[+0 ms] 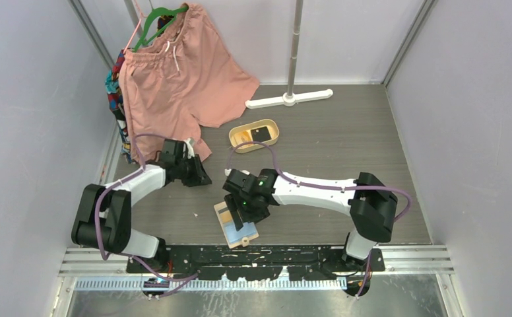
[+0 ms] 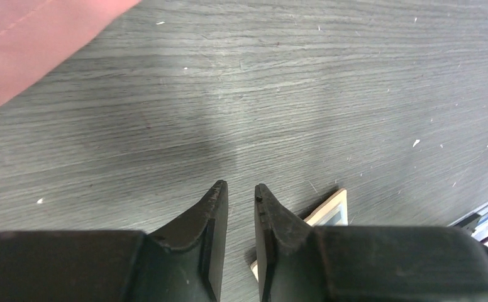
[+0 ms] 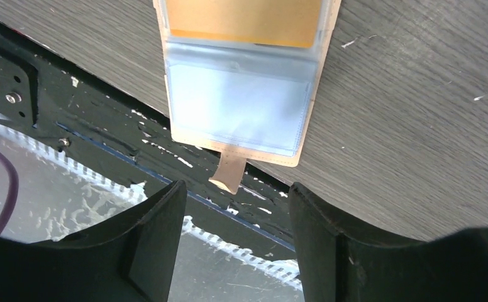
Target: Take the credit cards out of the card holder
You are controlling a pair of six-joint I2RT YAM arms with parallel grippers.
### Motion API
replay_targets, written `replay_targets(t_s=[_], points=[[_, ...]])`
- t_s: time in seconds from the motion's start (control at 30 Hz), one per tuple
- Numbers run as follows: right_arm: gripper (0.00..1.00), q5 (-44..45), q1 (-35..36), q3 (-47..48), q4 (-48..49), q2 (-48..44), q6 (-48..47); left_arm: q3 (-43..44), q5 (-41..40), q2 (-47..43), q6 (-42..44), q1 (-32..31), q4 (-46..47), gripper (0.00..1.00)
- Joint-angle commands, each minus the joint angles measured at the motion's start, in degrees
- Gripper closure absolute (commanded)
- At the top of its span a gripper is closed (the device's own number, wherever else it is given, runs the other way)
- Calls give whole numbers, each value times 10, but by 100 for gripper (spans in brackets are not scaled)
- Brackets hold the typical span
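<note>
The card holder (image 1: 235,224) lies open and flat near the table's front edge, its snap tab (image 3: 229,173) hanging over the black base plate. An orange credit card (image 3: 244,19) sits in its upper pocket. The lower clear pocket (image 3: 238,107) looks pale blue. A black credit card (image 1: 261,133) lies in the tan tray (image 1: 271,140). My right gripper (image 3: 236,189) hovers open over the holder's near end with nothing between its fingers. My left gripper (image 2: 241,189) is to the holder's left, open by a narrow gap and empty; a corner of the holder (image 2: 329,211) shows beside it.
Pink shorts (image 1: 174,72) on a green hanger hang at the back left, reaching down to the table near my left arm. A white stand base (image 1: 289,99) with a pole stands at the back. Grey walls close in both sides. The metal rail (image 1: 253,267) runs along the front.
</note>
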Motion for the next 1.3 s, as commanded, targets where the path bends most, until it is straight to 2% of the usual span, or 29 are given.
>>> replay_targets(t_s=[0.0,0.3,0.5,0.7,0.77,0.87,0.97,1.03,1.27], points=[[35,-13,9,19,-13,8,3,-4,5,-29,8,17,-5,74],[41,-64,36,27,-4,53,1,-12,15,-28,11,28,-4,70],[50,-88,39,28,0,70,-1,-11,20,-20,11,32,-1,70],[54,-93,40,29,0,87,-5,-11,23,-16,10,35,2,70],[59,-97,39,29,-1,91,-7,-11,23,-15,10,36,1,70],[80,-100,39,29,-2,94,-12,-10,25,-15,10,38,2,70],[96,-96,38,29,-13,91,-24,-9,25,-13,9,39,3,70],[99,-88,37,32,-27,88,-40,-9,27,-12,8,40,3,70],[99,-76,1,41,-79,81,-131,-4,38,-5,4,41,8,70]])
